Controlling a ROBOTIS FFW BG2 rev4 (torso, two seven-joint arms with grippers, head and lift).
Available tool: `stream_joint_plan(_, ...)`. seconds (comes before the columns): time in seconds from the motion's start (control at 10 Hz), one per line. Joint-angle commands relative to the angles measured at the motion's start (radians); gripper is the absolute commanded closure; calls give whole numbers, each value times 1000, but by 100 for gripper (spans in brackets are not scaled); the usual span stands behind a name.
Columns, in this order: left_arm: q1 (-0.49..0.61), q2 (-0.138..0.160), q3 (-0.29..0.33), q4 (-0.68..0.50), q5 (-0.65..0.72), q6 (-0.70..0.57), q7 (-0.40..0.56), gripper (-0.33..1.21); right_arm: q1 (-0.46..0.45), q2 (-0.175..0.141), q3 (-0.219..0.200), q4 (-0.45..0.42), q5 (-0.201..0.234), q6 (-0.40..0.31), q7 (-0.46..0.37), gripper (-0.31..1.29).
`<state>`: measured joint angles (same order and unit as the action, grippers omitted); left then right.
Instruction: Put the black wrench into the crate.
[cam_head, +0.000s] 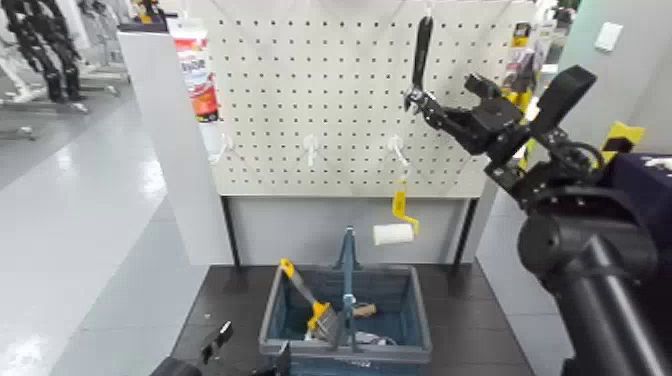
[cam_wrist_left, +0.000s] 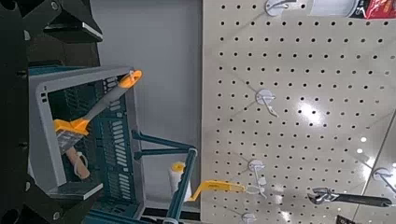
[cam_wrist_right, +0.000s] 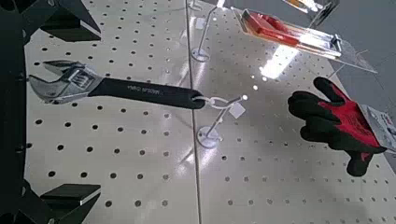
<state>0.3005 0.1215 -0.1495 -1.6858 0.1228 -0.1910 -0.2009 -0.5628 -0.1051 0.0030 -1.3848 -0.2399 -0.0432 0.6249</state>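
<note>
The black wrench hangs upright from a hook on the pegboard, jaw head down. In the right wrist view the wrench lies between my two fingers, and neither finger touches it. My right gripper is open and raised at the wrench's jaw end. The crate stands on the floor below the board, with its blue bar handle upright. The crate also shows in the left wrist view. My left gripper hangs open, low beside the crate's near left corner.
A yellow-handled paint roller hangs below the wrench. A yellow-handled brush lies in the crate. A red and black glove and a red packaged item hang on the board. A white panel stands at the left.
</note>
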Motion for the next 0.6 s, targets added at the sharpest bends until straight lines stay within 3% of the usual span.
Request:
stream_joint_plan(0.1, -4, 3, -4, 0, 0, -2, 0, 18, -72, -4, 25, 102, -58, -18, 55, 15)
stream_joint_plan(0.4, -8, 4, -7, 0, 0, -5, 0, 18, -132, -8, 46, 191, -119, -12, 137, 17)
stream_joint_plan(0.6, -11, 6, -10, 2, 0, -5, -2, 18, -164, -11, 55, 228, -122, 5, 177, 19)
